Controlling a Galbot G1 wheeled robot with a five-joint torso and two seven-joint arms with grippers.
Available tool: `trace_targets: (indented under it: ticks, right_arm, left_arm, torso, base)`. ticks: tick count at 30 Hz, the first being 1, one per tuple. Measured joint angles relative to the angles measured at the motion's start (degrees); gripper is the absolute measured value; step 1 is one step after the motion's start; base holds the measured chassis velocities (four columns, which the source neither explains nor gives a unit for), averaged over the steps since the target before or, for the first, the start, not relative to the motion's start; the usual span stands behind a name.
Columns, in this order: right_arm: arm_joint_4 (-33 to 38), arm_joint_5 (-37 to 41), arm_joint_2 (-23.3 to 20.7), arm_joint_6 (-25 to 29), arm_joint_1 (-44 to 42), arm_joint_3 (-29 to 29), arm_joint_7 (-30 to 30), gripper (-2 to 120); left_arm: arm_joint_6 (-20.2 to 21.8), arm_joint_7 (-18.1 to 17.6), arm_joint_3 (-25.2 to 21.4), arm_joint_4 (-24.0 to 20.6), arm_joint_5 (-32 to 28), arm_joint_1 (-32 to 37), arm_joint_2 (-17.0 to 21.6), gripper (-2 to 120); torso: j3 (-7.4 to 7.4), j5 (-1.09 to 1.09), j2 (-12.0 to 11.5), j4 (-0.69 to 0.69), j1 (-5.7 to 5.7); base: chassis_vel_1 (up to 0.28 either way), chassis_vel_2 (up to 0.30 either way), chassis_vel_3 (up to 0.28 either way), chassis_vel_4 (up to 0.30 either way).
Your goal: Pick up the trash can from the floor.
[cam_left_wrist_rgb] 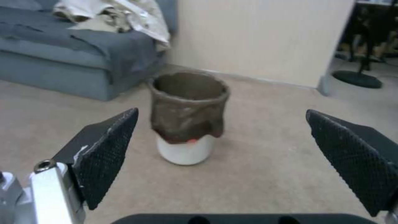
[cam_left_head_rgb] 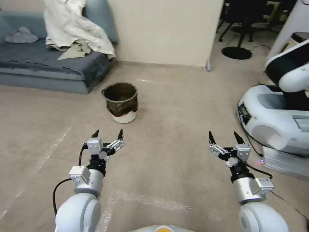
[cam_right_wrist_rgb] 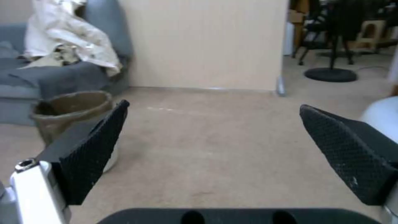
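Head view, trash can: the trash can (cam_left_head_rgb: 121, 102) stands upright on the floor (cam_left_head_rgb: 180, 106), just off the corner of the grey sofa (cam_left_head_rgb: 48, 64), its dark liner folded over the rim and the white base showing below.
Head view, left pincer: the left pincer (cam_left_head_rgb: 107, 134) hangs above the carpet with its two fingers spread wide and nothing between them; the can lies straight ahead of it and a touch toward the robot's right, still apart.
Head view, right pincer: the right pincer (cam_left_head_rgb: 225, 138) is likewise wide open and empty, held level with the left one; the can lies ahead and well off to its left.
Head view, nearer arm: the left arm is plainly the closer one, by my reading.
Head view, bystander: another white robot (cam_left_head_rgb: 276, 112) sits at the right edge, well apart from the can.
Left wrist view, alignment: the can (cam_left_wrist_rgb: 188, 116) sits framed between the two dark fingers (cam_left_wrist_rgb: 110, 149), slightly nearer one of them, with bare carpet between it and the tips.
Left wrist view, axis: the can's long axis is vertical, mouth up, so an approach would likely meet either the round wall or the rim.
Right wrist view, offset: the can (cam_right_wrist_rgb: 68, 112) shows half hidden behind one finger (cam_right_wrist_rgb: 93, 149), outside the open gap, which faces bare carpet and the beige wall (cam_right_wrist_rgb: 207, 43).
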Motion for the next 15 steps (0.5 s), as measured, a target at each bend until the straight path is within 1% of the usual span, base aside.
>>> trace_targets:
  ticks: [9,15]
  right_arm:
    - [-0.3,0.7,-0.3,1.0,0.1,0.0,-0.5,100]
    - [-0.6,1.0,-0.3,1.8,0.1,0.0,-1.1,100]
  left_arm:
    - [-0.5,-0.7,0.3,0.0,0.1,0.1,-0.4,100]
    - [-1.9,-1.9,0.7,0.3,0.2,0.2,-0.4,100]
  torso:
    - [0.0,0.0,0.0,0.01,0.0]
    - [0.0,0.0,0.0,0.01,0.0]
  base:
    - [0.109,0.109,0.1,0.107]
    - [0.089,0.089,0.086,0.069]
